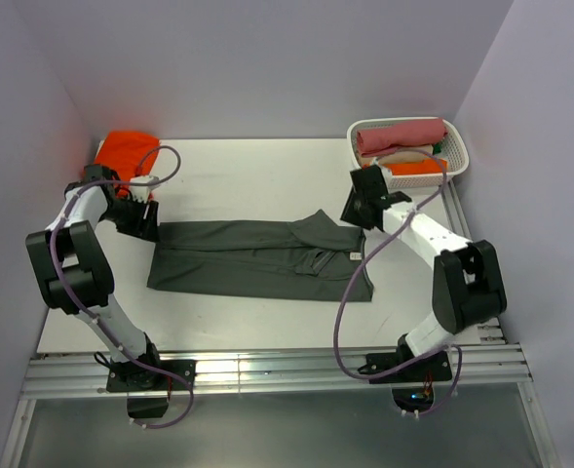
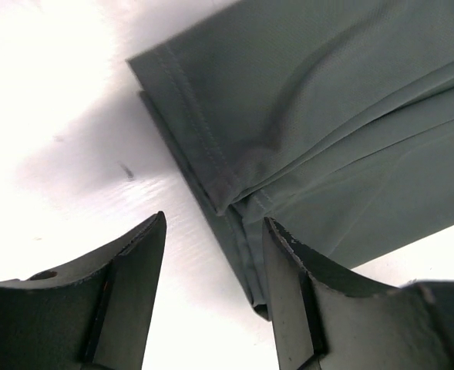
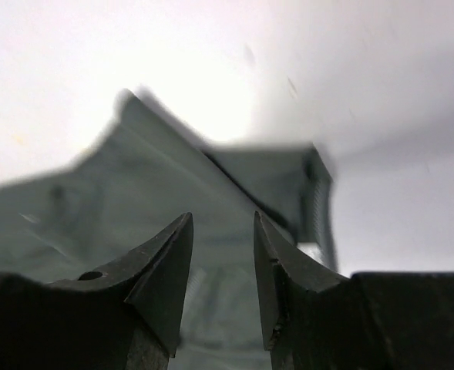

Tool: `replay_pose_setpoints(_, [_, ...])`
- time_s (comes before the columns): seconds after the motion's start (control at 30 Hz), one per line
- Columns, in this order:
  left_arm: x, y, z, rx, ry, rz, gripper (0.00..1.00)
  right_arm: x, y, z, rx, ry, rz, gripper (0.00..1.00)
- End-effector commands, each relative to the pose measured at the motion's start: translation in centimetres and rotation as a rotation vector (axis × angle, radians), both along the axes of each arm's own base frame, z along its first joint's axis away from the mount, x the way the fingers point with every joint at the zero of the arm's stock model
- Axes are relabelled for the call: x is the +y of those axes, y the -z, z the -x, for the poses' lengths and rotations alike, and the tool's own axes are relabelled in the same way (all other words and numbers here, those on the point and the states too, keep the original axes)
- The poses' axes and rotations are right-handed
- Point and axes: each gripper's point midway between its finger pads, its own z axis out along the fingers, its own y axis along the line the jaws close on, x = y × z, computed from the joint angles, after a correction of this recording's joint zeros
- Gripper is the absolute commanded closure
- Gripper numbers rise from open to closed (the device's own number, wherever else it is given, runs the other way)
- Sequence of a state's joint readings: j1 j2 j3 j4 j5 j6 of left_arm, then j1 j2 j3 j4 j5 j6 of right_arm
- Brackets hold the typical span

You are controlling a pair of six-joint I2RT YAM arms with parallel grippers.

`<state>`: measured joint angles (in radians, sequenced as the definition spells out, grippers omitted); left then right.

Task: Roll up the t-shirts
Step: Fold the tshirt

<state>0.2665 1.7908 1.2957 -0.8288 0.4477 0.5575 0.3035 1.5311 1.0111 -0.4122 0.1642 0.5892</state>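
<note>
Taking twelve o'clock as straight away from the arm bases, the charcoal-grey t-shirt [image 1: 257, 258] lies mid-table [image 1: 238, 175], folded into a long band whose long axis runs nine to three o'clock. Its hem is at the nine o'clock end and its white neck label [image 1: 355, 255] near the three o'clock end. The left gripper [image 1: 140, 219] stands at the hem's far corner with fingers apart and nothing between them, so the cloth lies toward its three to four o'clock. The right gripper [image 1: 357, 210] hangs just beyond the collar end, jaws likewise apart and empty, with the shirt toward its seven to eight o'clock. Each arm has one short end close by, so a roll would probably travel along that long axis. Farther back, the orange t-shirt [image 1: 129, 148] sits at eleven o'clock and a white basket [image 1: 457, 146] of rolled garments at one o'clock.
</note>
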Motion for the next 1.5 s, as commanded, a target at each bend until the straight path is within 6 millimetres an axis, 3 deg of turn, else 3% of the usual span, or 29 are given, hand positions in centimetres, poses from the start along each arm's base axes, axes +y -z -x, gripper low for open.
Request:
replay_pose_setpoints(0.0, [0.4, -3.9, -1.3, -0.106, 0.008, -0.017, 0.41, 1.8, -0.4, -3.3, -0.007, -0.054, 0.014, 0.56])
replay_pose_setpoints(0.03, [0.4, -4.0, -1.3, -0.105, 0.002, -0.016, 0.41, 2.4, -1.4, -4.7, -0.026, -0.06, 0.008, 0.57])
replay_pose_setpoints(0.07, [0.5, -4.2, -1.4, -0.11, -0.003, -0.022, 0.41, 2.6, -1.3, -5.5, -0.021, -0.062, 0.013, 0.57])
replay_pose_setpoints(0.1, [0.6, -4.3, -1.5, -0.111, -0.007, -0.029, 0.41, 3.0, 0.1, -6.0, 0.014, -0.072, 0.028, 0.57])
replay_pose_setpoints(0.13, [0.8, -4.6, -1.7, -0.114, -0.018, -0.03, 0.41, 3.5, -0.9, -7.4, -0.006, -0.074, 0.024, 0.57])
replay_pose_setpoints(0.2, [0.8, -4.9, -2.0, -0.12, -0.023, -0.031, 0.41, 4.0, 0.5, -8.6, 0.023, -0.085, 0.038, 0.57])
replay_pose_setpoints(0.23, [0.8, -5.0, -2.0, -0.116, -0.029, -0.027, 0.41, 4.5, -0.3, -9.7, 0.004, -0.086, 0.038, 0.56])
replay_pose_setpoints(0.3, [0.7, -5.4, -2.2, -0.116, -0.03, -0.02, 0.41, 4.9, 1.5, -10.6, 0.044, -0.096, 0.051, 0.56])
replay_pose_setpoints(0.33, [0.8, -5.4, -2.3, -0.117, -0.031, -0.021, 0.42, 5.3, 1.1, -11.4, 0.035, -0.099, 0.057, 0.56])
replay_pose_setpoints(0.43, [1.0, -5.6, -2.4, -0.122, -0.034, -0.031, 0.42, 6.1, 2.5, -12.1, 0.063, -0.117, 0.069, 0.54])
replay_pose_setpoints(0.5, [1.0, -5.6, -2.5, -0.12, -0.032, -0.034, 0.42, 6.6, 3.5, -12.0, 0.087, -0.132, 0.077, 0.53])
replay_pose_setpoints(0.8, [0.9, -5.2, -2.3, -0.101, -0.03, -0.025, 0.43, 7.6, 4.7, -10.8, 0.103, -0.145, 0.093, 0.55])
replay_pose_setpoints(0.97, [0.8, -4.8, -2.1, -0.088, -0.03, -0.017, 0.44, 7.5, 4.7, -10.3, 0.11, -0.142, 0.1, 0.76])
replay_pose_setpoints(1.13, [0.8, -4.6, -1.9, -0.086, -0.026, -0.018, 0.45, 7.1, 3.4, -9.8, 0.093, -0.133, 0.11, 0.99])
replay_pose_setpoints(1.47, [0.7, -3.6, -1.5, -0.061, -0.022, -0.017, 0.46, 7.2, -0.7, -7.1, 0.019, -0.127, 0.103, 1.0])
